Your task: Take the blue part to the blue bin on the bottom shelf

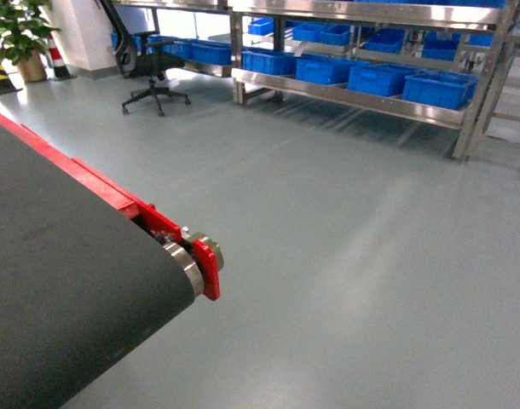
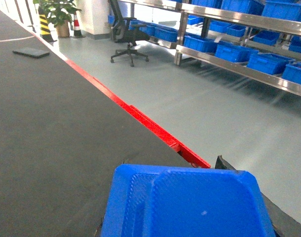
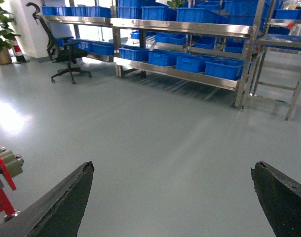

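Head cam looked down past the conveyor end (image 1: 187, 260) toward the far racks (image 1: 362, 98). Both wrist cams faced those same racks (image 3: 180, 74), sharing the office chair (image 2: 128, 42).

The right gripper (image 3: 172, 197) has its jaws spread wide, one dark fingertip (image 3: 66, 197) at each lower corner of its wrist view, nothing between them. The left gripper's (image 2: 190, 207) jaws are mostly hidden; only dark edges show, and they are closed on a blue object. Neither arm shows in the head view.
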### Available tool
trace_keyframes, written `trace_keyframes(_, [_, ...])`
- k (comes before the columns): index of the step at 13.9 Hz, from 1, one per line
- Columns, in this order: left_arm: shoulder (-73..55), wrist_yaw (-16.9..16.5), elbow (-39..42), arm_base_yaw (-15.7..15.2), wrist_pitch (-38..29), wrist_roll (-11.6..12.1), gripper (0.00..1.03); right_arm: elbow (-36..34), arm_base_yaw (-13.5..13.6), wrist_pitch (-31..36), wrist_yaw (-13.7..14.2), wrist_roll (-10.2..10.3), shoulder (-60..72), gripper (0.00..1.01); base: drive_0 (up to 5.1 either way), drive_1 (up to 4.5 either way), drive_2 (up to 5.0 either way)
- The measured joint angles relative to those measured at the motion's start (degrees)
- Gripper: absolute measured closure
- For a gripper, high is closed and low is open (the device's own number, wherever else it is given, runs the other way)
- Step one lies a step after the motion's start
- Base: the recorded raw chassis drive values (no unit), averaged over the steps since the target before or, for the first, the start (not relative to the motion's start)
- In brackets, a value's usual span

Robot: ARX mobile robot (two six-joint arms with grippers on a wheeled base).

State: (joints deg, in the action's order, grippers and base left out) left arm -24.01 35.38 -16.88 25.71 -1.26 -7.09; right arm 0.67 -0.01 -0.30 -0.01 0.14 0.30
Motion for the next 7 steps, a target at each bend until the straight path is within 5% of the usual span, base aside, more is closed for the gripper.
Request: trace_keyframes(7, [0.0, 0.0, 0.0, 0.0, 0.0, 0.0, 0.6, 0.0, 0.0, 0.0, 0.0, 0.0, 0.0, 0.03, -1.5, -1.51, -1.5])
